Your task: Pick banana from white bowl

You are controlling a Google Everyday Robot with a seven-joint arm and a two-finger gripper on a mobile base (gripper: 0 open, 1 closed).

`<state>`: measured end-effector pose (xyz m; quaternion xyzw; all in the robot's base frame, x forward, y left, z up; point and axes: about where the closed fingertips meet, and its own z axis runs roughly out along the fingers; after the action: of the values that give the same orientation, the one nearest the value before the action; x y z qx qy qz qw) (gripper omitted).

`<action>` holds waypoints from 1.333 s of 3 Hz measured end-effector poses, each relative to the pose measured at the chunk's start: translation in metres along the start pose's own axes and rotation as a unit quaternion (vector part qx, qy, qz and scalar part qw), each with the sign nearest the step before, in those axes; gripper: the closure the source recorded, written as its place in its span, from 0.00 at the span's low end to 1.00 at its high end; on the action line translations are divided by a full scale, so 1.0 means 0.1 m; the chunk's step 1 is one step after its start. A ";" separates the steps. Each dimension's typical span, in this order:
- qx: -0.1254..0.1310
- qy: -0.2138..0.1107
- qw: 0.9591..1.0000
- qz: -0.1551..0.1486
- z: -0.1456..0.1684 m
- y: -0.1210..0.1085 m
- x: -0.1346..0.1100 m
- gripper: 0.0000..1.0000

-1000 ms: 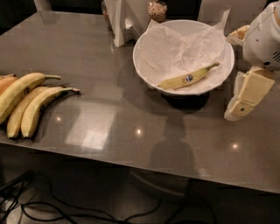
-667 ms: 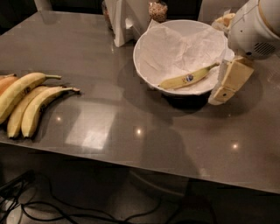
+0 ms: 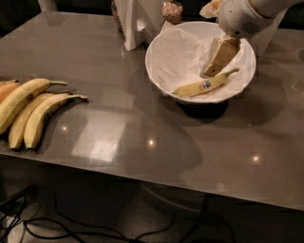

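The banana (image 3: 203, 86), small and slim with a blue oval sticker, lies along the near inner wall of the white bowl (image 3: 161, 71), stem toward the right. The bowl is lined with crumpled white paper and sits on a dark base. My gripper (image 3: 214, 64) hangs from the white arm at the upper right and reaches out over the bowl, its cream fingers above and behind the banana's right half.
A bunch of larger yellow bananas (image 3: 28, 109) lies at the table's left edge. A white upright object (image 3: 135, 21) and a jar (image 3: 172, 10) stand behind the bowl. The grey table's near edge (image 3: 142, 178) runs across the lower part; cables lie on the floor below.
The gripper has moved left from beside the bowl's right rim to over the bowl, above the banana. The banana and bowl have not moved.
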<state>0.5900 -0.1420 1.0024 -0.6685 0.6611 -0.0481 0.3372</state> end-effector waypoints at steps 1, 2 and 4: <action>-0.007 0.006 1.000 -0.025 0.26 -0.22 -0.07 0.33; -0.032 0.028 0.998 -0.042 0.55 -0.26 -0.04 0.50; -0.088 0.094 0.990 -0.060 1.01 -0.13 0.27 0.46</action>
<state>0.6561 -0.1285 0.9213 -0.7267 0.6500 -0.0724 0.2102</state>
